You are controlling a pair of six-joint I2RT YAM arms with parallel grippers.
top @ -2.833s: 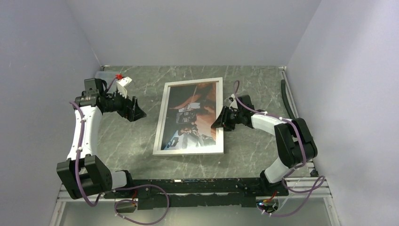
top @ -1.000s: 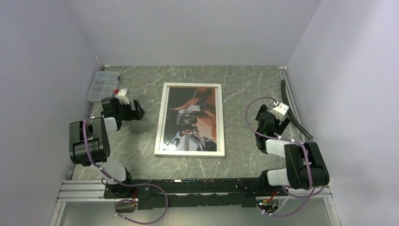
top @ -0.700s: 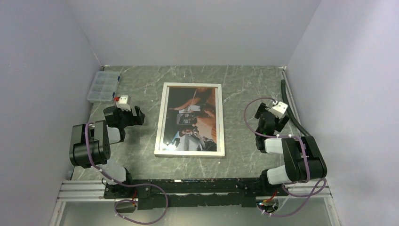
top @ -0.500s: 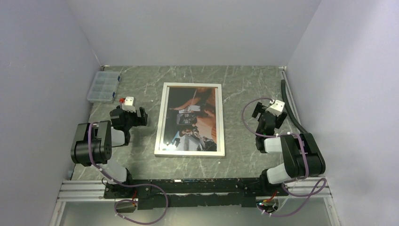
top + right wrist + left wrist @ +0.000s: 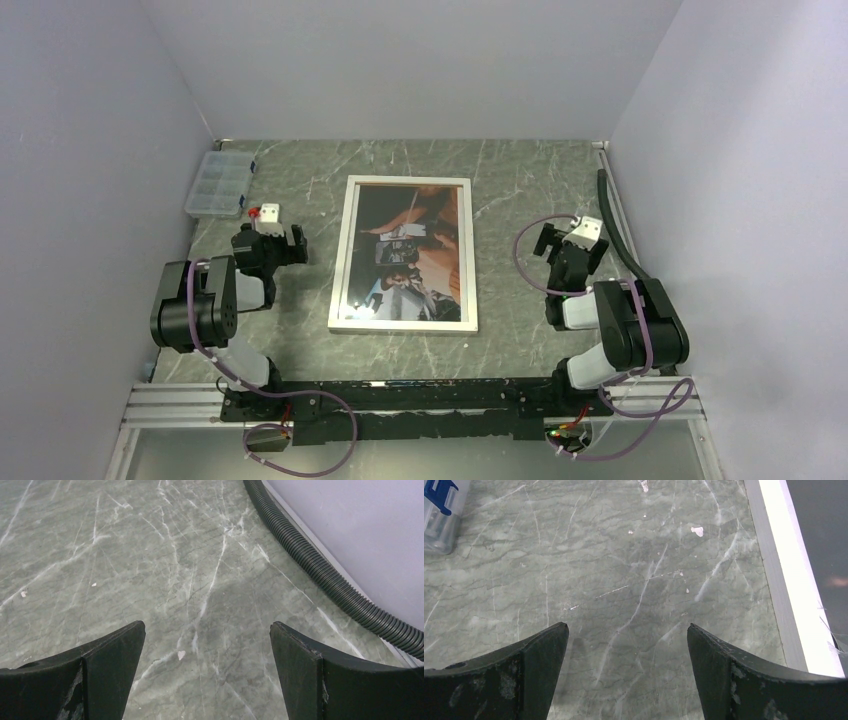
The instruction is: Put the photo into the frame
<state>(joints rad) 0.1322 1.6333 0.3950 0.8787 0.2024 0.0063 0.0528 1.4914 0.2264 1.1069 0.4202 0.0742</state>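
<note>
Grey-green marble tabletop [image 5: 520, 180], white-rimmed rectangular picture frame [image 5: 402, 325] flat at centre.
Glossy dark-orange photo [image 5: 410, 250] lies inside its rim; left gripper [image 5: 628, 630] and right gripper [image 5: 207, 627] flank its long edges, apart, jaws spread wide, empty.

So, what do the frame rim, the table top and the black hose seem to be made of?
Frame: matte white painted rim, possibly wood or plastic; flat, even colour. Table top: grey-green marble look with white veins, perhaps a laminate. Hose: black ribbed plastic, likely flexible.
</note>
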